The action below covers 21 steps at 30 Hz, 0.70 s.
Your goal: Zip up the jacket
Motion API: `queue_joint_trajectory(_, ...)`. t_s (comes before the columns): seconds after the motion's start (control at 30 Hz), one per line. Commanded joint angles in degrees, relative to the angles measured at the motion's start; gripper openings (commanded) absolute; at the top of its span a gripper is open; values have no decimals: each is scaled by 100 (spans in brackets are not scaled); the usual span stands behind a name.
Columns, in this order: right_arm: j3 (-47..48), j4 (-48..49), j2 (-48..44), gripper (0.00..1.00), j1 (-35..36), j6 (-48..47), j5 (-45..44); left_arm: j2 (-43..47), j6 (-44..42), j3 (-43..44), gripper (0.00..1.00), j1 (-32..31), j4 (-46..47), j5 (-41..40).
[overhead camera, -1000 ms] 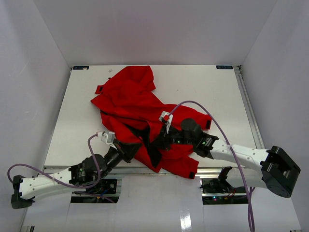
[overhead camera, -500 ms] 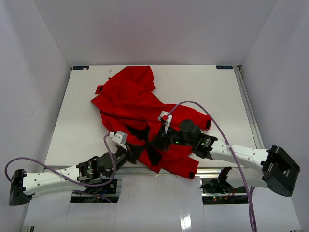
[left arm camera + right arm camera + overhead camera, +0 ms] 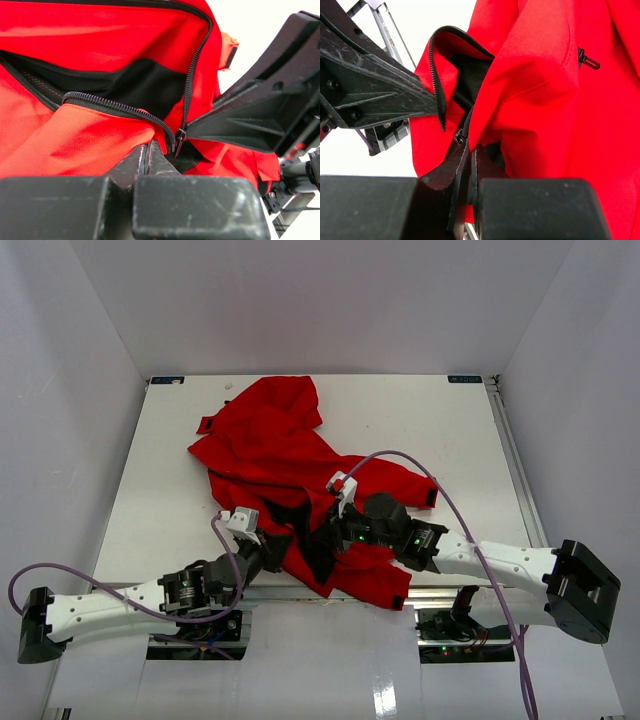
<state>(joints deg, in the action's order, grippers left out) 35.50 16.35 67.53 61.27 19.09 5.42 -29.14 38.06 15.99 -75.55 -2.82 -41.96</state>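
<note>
Swung inward since a second ago, left gripper [image 3: 281,541] pinches the jacket [image 3: 265,440] beside its zipper [image 3: 186,85]. Opposite and close by, right gripper [image 3: 338,533] is likewise clamped on the jacket, which spreads ahead of both.

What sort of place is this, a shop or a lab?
Probably a robot test booth: a white table boxed in by plain walls, a left arm and a right arm bolted at its near edge, one red jacket.

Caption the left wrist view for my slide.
Closed left gripper pinching the red jacket by its zipper slider; teeth unjoined above, black lining exposed.
</note>
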Motion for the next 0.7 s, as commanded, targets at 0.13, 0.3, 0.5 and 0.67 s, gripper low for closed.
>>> queue_joint_trajectory(0.13, 435, 40, 168, 8, 282, -46, -518, -438, 263, 361, 0, 23, -220, -562)
queue_joint_trajectory(0.3, 520, -77, 306, 8, 365, -46, -848, -519, 334, 355, 0, 23, -249, -674)
queue_joint_trajectory(0.5, 555, -194, 414, 8, 397, -37, -1046, -423, 404, 308, 0, 23, -317, -755)
queue_joint_trajectory(0.67, 641, -264, 506, 8, 429, -89, -1078, -416, 369, 317, 0, 23, -360, -770)
